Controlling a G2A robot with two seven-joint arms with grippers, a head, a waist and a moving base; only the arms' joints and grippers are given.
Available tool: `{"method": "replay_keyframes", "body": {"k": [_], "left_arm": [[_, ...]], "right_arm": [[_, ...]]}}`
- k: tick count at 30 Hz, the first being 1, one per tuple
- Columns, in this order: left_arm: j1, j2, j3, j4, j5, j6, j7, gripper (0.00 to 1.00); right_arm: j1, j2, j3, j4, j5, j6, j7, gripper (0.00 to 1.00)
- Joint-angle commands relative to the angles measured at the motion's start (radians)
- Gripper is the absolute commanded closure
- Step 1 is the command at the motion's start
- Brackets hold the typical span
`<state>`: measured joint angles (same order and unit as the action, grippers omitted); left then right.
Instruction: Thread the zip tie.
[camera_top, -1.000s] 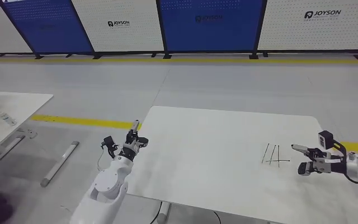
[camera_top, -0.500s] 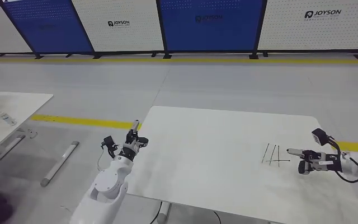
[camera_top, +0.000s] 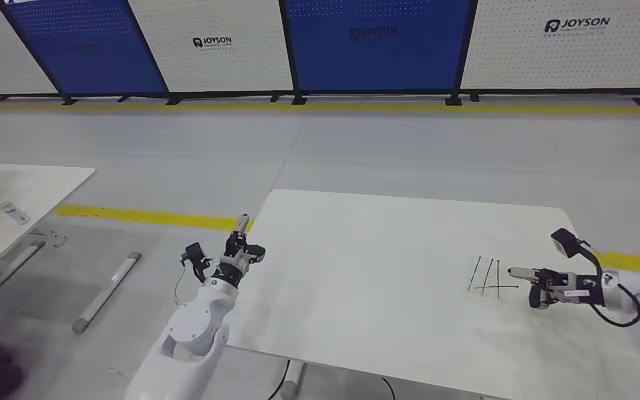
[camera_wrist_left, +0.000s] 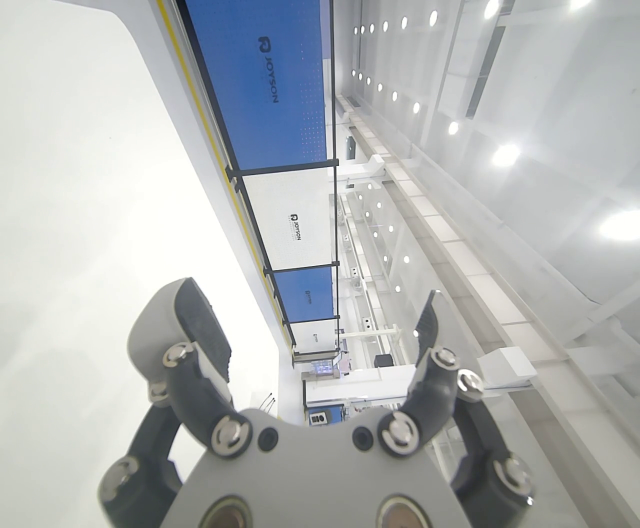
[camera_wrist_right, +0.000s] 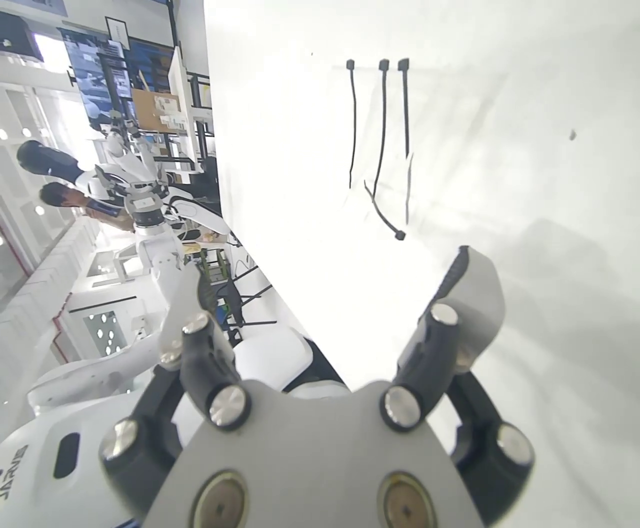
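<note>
Several thin black zip ties lie flat near the right end of the white table; three run side by side and one crosses their tails. The right wrist view shows them just beyond my right gripper, which is open and holds nothing. From above, the right gripper hovers low beside the ties, a short gap away. My left gripper stands at the table's left edge, far from the ties, fingers level. It is open and holds nothing.
The table's left edge runs right by the left arm, and the right arm reaches in over its right end. A second white table stands far left, with a metal bar on the floor. Blue and white panels line the back.
The right gripper has come down slightly and turned a little. The left arm has kept still.
</note>
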<state>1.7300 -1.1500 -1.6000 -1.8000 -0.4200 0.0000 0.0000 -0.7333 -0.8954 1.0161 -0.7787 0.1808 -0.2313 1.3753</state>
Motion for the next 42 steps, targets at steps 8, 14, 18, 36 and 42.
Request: {"method": "replay_keyframes", "body": {"k": [8,14,18,36,42], "left_arm": [[0.000,0.000,0.000,0.000,0.000,0.000,0.000,0.00],[0.000,0.000,0.000,0.000,0.000,0.000,0.000,0.00],[0.000,0.000,0.000,0.000,0.000,0.000,0.000,0.00],[0.000,0.000,0.000,0.000,0.000,0.000,0.000,0.00],[0.000,0.000,0.000,0.000,0.000,0.000,0.000,0.00]], "right_arm": [[0.080,-0.037,-0.085,0.113,0.021,-0.053,0.015,0.00],[0.080,-0.037,-0.085,0.113,0.021,-0.053,0.015,0.00],[0.080,-0.037,-0.085,0.113,0.021,-0.053,0.015,0.00],[0.053,-0.051,-0.075,0.139,0.036,-0.038,-0.102,0.03],[0.060,-0.055,-0.076,0.174,0.026,-0.049,-0.091,0.40]]}}
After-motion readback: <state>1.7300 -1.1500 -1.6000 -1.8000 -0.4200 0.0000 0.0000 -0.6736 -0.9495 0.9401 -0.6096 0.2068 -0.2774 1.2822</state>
